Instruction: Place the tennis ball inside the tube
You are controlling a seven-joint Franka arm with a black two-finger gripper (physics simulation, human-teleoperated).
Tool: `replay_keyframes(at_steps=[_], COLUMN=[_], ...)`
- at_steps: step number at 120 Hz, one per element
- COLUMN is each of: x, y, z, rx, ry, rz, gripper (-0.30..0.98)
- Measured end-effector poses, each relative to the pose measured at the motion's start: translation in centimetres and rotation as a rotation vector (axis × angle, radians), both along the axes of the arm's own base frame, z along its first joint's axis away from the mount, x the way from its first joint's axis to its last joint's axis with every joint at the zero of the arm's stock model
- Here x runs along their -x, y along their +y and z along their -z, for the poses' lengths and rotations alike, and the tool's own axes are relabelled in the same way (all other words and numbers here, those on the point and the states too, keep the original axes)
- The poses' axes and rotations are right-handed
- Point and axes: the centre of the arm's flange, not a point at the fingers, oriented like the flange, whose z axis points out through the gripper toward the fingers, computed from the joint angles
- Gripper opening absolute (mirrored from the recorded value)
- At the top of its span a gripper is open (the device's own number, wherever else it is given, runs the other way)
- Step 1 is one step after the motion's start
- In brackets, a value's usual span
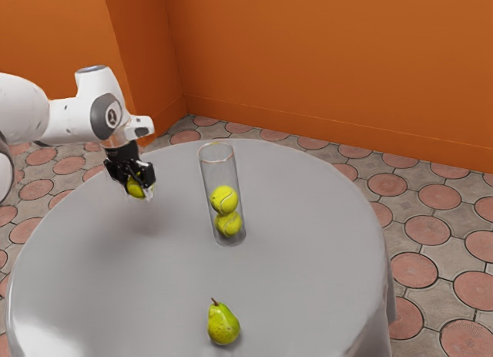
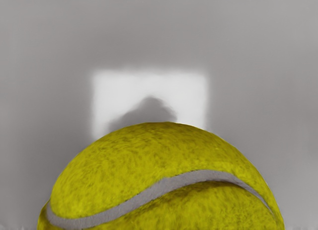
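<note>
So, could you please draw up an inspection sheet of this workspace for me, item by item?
Surface: round grey table, bright glare near its edge.
Job's things: transparent tube upright, two tennis balls stacked inside; third ball held above the table, outside the tube.
Clutter: pear on the table.
Tool: shut on the third ball.
Cables: nothing seen.
Surroundings: orange walls; floor patterned with reddish discs.

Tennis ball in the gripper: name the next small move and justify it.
I would probably lift the tennis ball a little before moving sideways. The gripper holds it above the table, on the exterior view's left of the upright tube, and it looks lower than the tube's rim, so going straight across would likely bump the tube's side.
</note>
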Motion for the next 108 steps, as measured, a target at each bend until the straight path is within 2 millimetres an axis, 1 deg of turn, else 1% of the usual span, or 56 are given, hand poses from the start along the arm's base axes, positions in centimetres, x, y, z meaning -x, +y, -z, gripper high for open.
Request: replay_keyframes(at_steps=[6,12,17,24,39,44,47,52,57,65,72,90,108], x=[0.2,0.4,0.4,-0.5,-2.9,-3.5,-4.1,-4.7,-5.0,-5.1,-5.0,-4.6,-4.5], y=[-0.3,-0.6,-1.6,-3.8,-9.7,-11.5,-12.6,-14.1,-15.4,-17.2,-18.3,-19.2,-20.1], z=[-3.2,-5.7,-8.0,-11.4,-18.4,-20.1,-20.7,-21.0,-20.6,-20.0,-19.5,-18.6,-18.6], rx=[-0.009,-0.015,-0.020,-0.031,-0.045,-0.046,-0.048,-0.045,-0.037,-0.025,-0.016,-0.008,-0.005], ry=[-0.033,-0.055,-0.078,-0.113,-0.179,-0.191,-0.193,-0.183,-0.162,-0.131,-0.109,-0.070,-0.059], rz=[0.019,0.036,0.064,0.115,0.236,0.271,0.291,0.319,0.342,0.369,0.386,0.394,0.399], gripper=[0.37,0.37,0.37,0.37,0.38,0.38,0.38,0.38,0.38,0.38,0.38,0.36,0.37])
